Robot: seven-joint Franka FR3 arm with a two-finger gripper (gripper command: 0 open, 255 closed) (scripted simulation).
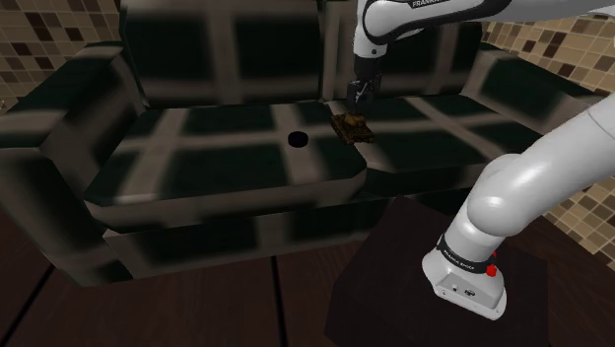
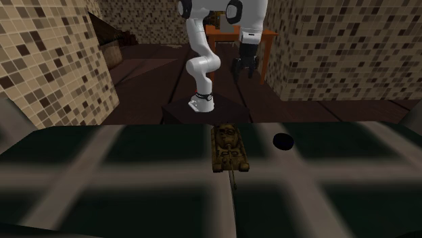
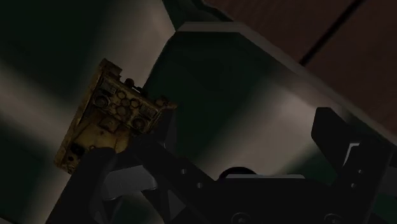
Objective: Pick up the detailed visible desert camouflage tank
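Observation:
A small tan and brown camouflage tank (image 1: 353, 127) sits on the seat of a dark checked sofa (image 1: 197, 173), close to the seam between two cushions. In the second exterior view the tank (image 2: 230, 147) points its barrel toward the camera. My black gripper (image 1: 357, 94) hangs a short way above the tank, open and holding nothing. The gripper (image 2: 246, 67) is seen well off the cushion. In the wrist view the tank (image 3: 108, 114) lies beyond and outside one finger, not between the fingers of the gripper (image 3: 245, 140).
A small black round object (image 1: 298, 139) lies on the seat beside the tank, toward the shoulder view's left. The sofa's backrest and armrests (image 1: 59, 108) enclose the seat. My dark stand (image 1: 434, 286) sits on wooden floor. A wooden table (image 2: 265, 35) stands behind the arm.

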